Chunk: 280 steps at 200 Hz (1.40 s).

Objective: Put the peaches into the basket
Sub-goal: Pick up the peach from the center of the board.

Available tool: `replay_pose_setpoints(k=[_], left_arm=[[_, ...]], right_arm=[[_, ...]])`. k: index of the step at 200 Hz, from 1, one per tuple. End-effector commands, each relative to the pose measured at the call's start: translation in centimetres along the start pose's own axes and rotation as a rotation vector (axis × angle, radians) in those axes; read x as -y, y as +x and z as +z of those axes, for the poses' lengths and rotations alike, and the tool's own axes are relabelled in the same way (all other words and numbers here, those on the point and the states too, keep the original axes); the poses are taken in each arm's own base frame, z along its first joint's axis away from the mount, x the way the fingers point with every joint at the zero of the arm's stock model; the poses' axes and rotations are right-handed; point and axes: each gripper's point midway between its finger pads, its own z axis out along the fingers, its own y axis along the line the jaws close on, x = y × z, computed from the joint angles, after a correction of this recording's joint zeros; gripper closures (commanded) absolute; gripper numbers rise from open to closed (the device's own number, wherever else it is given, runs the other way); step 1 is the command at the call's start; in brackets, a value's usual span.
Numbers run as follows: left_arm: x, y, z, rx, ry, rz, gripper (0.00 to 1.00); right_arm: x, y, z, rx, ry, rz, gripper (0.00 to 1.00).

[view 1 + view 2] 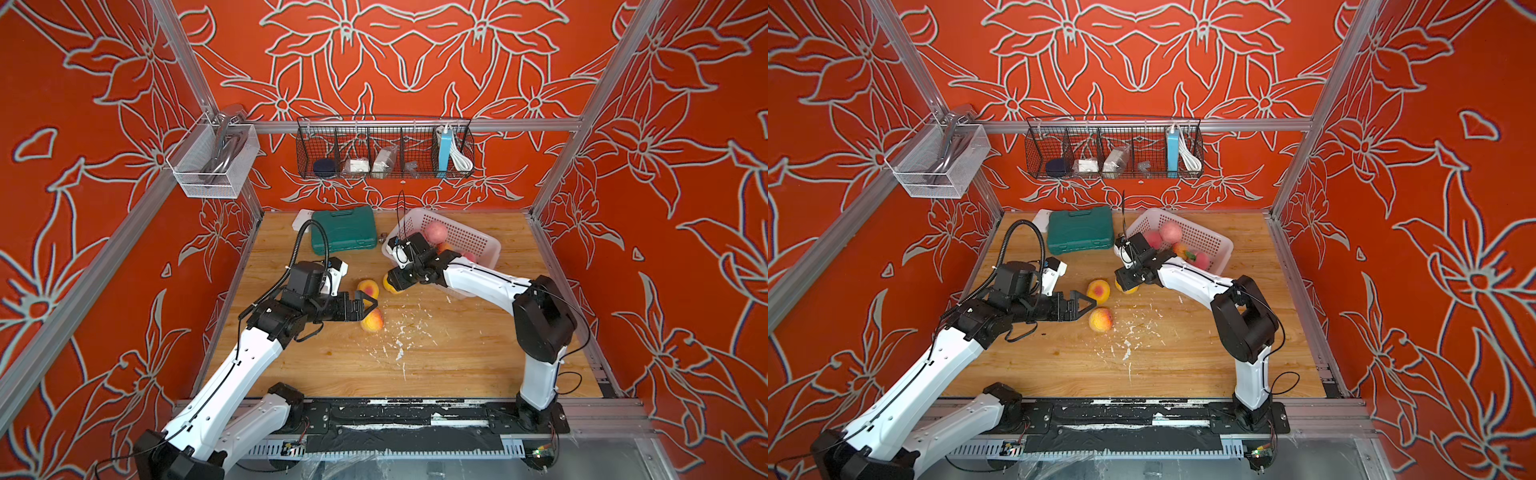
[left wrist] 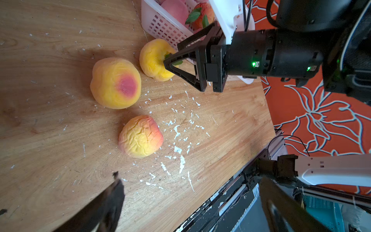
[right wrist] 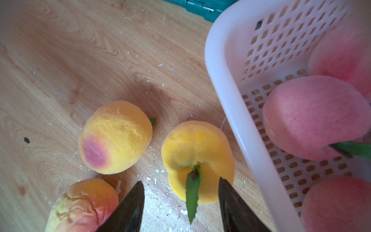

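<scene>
Yellow peach point(image 3: 197, 148) — right gripper point(image 3: 180, 180) low astride, seemingly loose.

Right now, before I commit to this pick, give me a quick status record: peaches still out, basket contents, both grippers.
peaches on table: three: yellow peach, blush-spot peach, wrinkled peach
basket: beside the yellow peach; at least four peaches visible inside, right arm hides part
right gripper: open, fingers either side of the yellow peach's leaf end, not yet clamped
left gripper: open wide, empty, next to the wrinkled peach
</scene>
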Motion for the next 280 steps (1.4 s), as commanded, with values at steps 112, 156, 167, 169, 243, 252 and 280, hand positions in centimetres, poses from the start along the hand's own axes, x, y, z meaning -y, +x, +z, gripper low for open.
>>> replay_pose_setpoints(k=[112,156,167,169,243,252,280], left_arm=[[0.7,-1.5,0.1,0.034,0.015,0.043,0.01],[0.7,-1.5,0.0,0.037,0.012,0.043,0.01],[0.7,-1.5,0.0,0.039,0.009,0.044,0.01],[0.7,-1.5,-0.1,0.040,0.008,0.044,0.01],[0.8,-1.8,-0.2,0.046,0.009,0.042,0.01],[0.9,-1.8,-0.2,0.050,0.011,0.042,0.01],[1.0,-1.8,-0.3,0.049,0.016,0.038,0.01]], right_arm=[[0.3,0.6,1.6,-0.060,0.026,-0.031,0.57],[0.4,0.7,1.9,-0.066,0.032,-0.032,0.68],[0.4,0.7,1.9,-0.069,0.036,-0.034,0.70],[0.5,0.8,1.9,-0.072,0.037,-0.034,0.70],[0.6,0.7,1.7,-0.080,0.045,-0.038,0.85],[0.6,0.6,1.5,-0.077,0.047,-0.040,0.86],[0.7,0.5,1.0,-0.071,0.054,-0.042,0.89]])
